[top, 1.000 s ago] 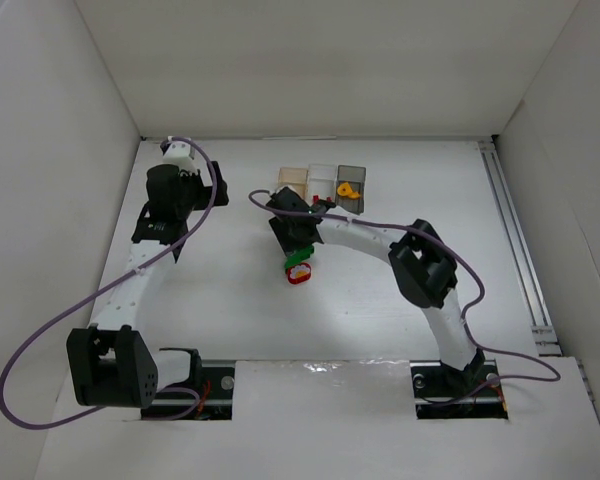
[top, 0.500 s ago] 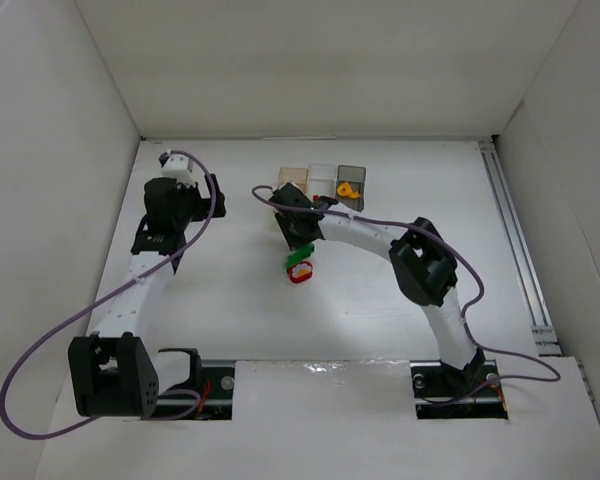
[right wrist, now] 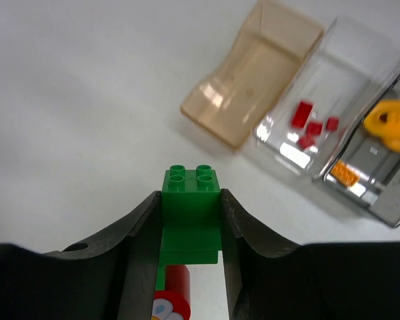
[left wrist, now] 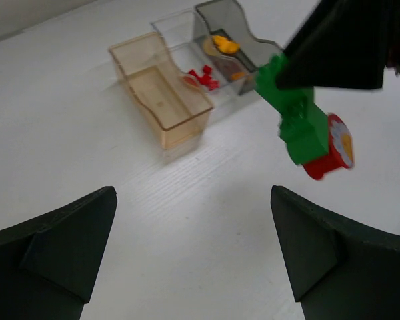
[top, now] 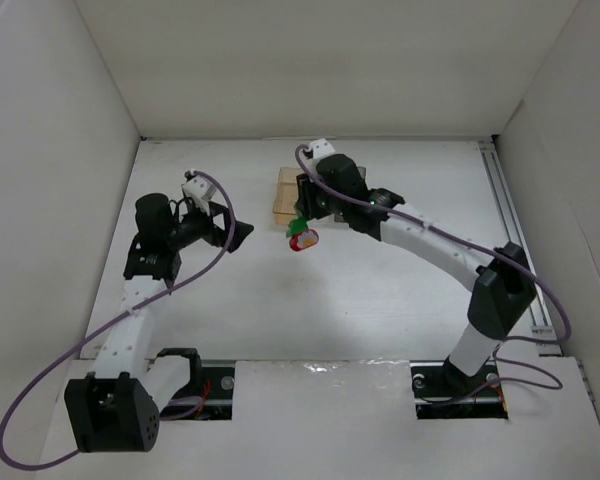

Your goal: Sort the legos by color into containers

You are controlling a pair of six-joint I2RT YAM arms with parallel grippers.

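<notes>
Lifting clear of the table since a second ago; right gripper (right wrist: 190, 203) pinching the green lego (right wrist: 191, 190), red piece (left wrist: 330, 150) stuck underneath, now hanging near the amber container (right wrist: 253, 73); probably headed there, since reds sit in the clear container (right wrist: 333, 73); red hitchhiker needs splitting off first; left gripper (left wrist: 193, 247) spread wide, moving.

right claw (right wrist: 190, 203) raised, green lego (right wrist: 191, 190) lifted

You have a white table (top: 380, 310) boxed in by plain white panels: a left wall (top: 40, 200), a far wall (top: 320, 70) and a right wall (top: 570, 180). A metal rail (top: 497, 190) runs near to far along the table's right edge. The light is even, the shadows soft.
</notes>
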